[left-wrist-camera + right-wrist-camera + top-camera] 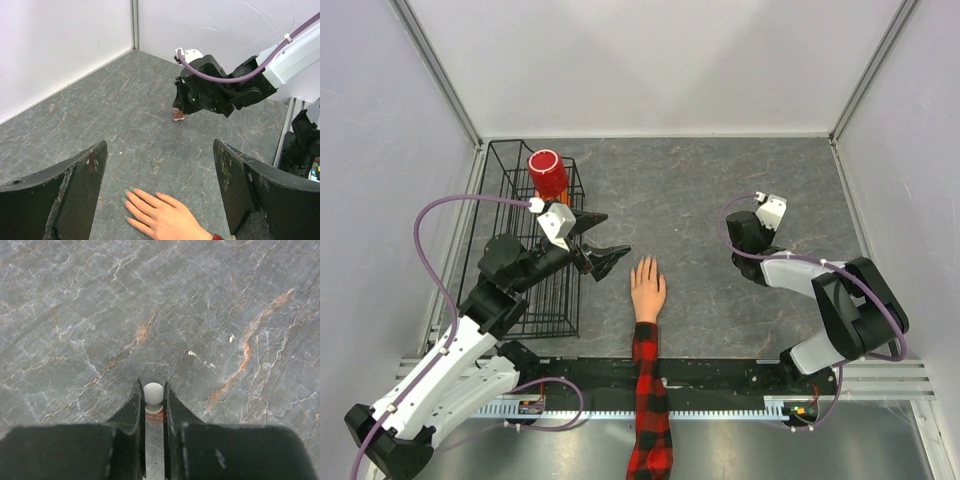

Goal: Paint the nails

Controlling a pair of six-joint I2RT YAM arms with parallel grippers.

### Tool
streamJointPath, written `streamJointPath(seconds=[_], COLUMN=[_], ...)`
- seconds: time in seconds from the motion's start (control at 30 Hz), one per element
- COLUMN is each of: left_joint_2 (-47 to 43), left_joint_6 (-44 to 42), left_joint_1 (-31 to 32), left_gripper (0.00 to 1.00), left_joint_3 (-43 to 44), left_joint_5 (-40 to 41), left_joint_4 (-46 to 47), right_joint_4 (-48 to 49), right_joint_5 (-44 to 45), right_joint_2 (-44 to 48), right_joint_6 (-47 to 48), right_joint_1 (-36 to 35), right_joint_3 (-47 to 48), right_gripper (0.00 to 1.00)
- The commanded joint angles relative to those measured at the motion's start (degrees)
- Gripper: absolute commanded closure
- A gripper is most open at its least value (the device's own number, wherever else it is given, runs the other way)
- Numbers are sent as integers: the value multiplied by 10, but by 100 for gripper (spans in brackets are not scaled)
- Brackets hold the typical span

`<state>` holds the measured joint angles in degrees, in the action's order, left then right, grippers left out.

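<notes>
Our left gripper (pixel 160 146) gapes wide near the peach mannequin hand (pixel 162 217) with its tiny nails (pixel 126 201). Our right gripper (pixel 152 388) is shut just short of a small white-capped reddish bottle (pixel 153 394).

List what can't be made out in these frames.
Nails of the peach mannequin hand: too small in top view; painted or bare unclear there.
Tiny reddish bottle with white ball cap: right wrist view, body hidden behind fingers of the right end effector.
Red-and-black plaid sleeve: top view, cut off by bottom edge.
</notes>
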<state>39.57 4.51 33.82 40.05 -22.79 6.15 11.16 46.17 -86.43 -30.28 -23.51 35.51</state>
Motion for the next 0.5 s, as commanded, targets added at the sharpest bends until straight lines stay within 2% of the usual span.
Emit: streamJointPath(seconds=[0.0, 0.1, 0.2, 0.23, 0.33, 0.43, 0.47], left_joint_2=[-1, -1, -3, -5, -10, -17, -20], left_joint_6=[-11, -10, -9, -9, -9, -5, -1], left_joint_1=[-1, -1, -1, -1, -2, -1, -1], left_gripper=[9, 9, 9, 9, 9, 9, 9], left_joint_3=[5, 5, 6, 6, 7, 11, 14], left_joint_5=[-4, -4, -6, -8, -10, -5, 2], left_joint_4=[26, 26, 25, 25, 25, 24, 21], right_joint_4=[11, 0, -35, -59, -111, -208, -233], right_joint_5=[0, -4, -18, -29, -49, -92, -134], right_joint_2=[-9, -4, 10, 16, 70, 131, 145], right_joint_6=[-12, -6, 0, 0, 0, 21, 33], right_joint_1=[1, 1, 1, 0, 0, 0, 0], right_joint_3=[25, 30, 46, 56, 78, 125, 143], right_gripper=[87, 77, 54, 43, 20, 8, 5])
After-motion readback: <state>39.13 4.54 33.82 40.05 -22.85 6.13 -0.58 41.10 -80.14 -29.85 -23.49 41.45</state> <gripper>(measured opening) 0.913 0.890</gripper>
